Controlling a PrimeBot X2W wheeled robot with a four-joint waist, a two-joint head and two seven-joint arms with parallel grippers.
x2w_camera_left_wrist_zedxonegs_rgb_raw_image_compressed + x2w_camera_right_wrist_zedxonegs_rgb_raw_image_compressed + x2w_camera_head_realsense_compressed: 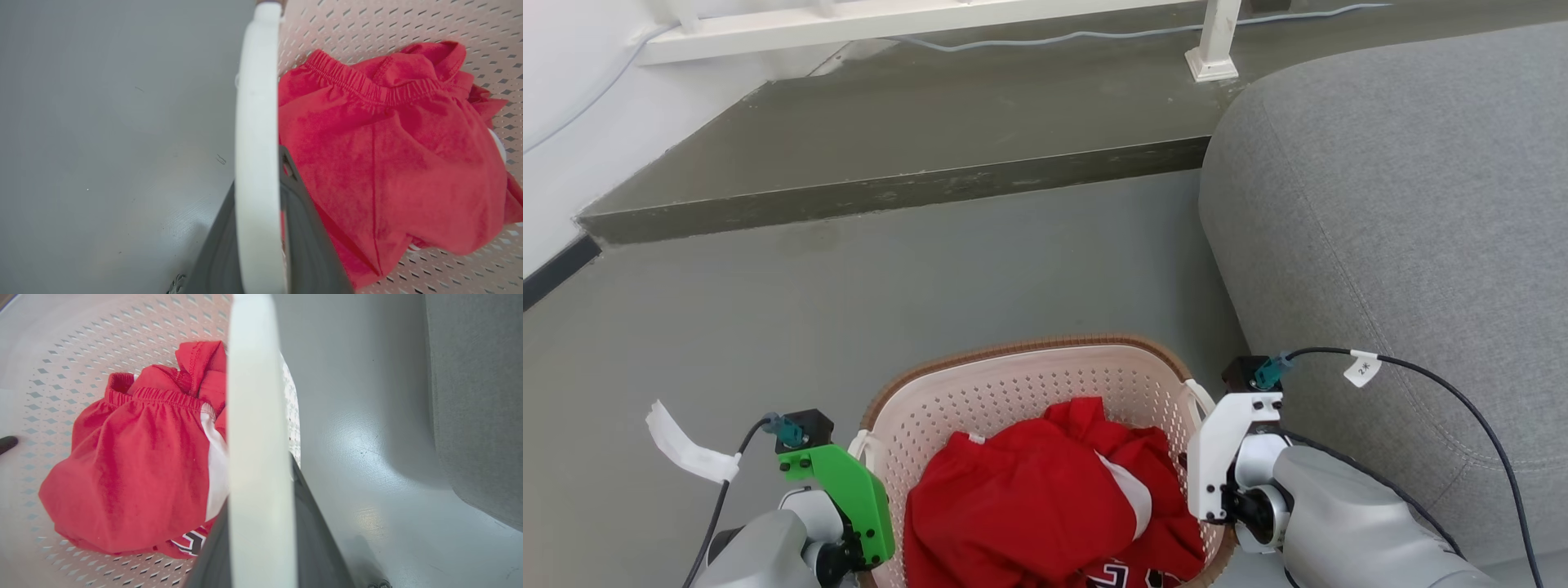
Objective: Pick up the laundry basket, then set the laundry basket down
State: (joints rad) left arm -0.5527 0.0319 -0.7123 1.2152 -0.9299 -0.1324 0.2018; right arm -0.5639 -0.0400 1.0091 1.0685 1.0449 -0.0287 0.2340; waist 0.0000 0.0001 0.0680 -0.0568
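Laundry basket point(1029, 384) held by both loop handles, low at 6 o'clock in the head view. Left end effector point(259, 171) closed narrow on the left handle point(255, 102): in the left wrist view, dark fingers point(304, 228) hugging the white band from both sides, along the line from 6 to 12 o'clock. Right end effector point(258, 482) likewise narrow, clamped on the right handle point(257, 396), with one dark finger at each side of the band in the right wrist view.

In the head view, green wrist bracket point(841, 490) at 7 o'clock against the basket's left side, white wrist bracket point(1225, 449) at 5 o'clock against its right side. Inside the laundry basket, red garment point(1029, 498) bunched on the perforated bottom, elastic waistband showing, white panel and dark lettering toward 6 o'clock. Brown woven-look rim point(1013, 345) around the cream wall. Cannot tell whether the base touches the floor point(849, 286).

Grey floor around the basket; grey sofa point(1380, 204) just beside it, from 1 to 4 o'clock. Farther out, toward 11 and 12 o'clock, a raised dark step point(890, 184), then a white rail post point(1213, 41) and a pale cable point(1094, 34) lying on that step. White tag point(1362, 367) on the right arm's black cable, white strip point(686, 449) on the left arm's.
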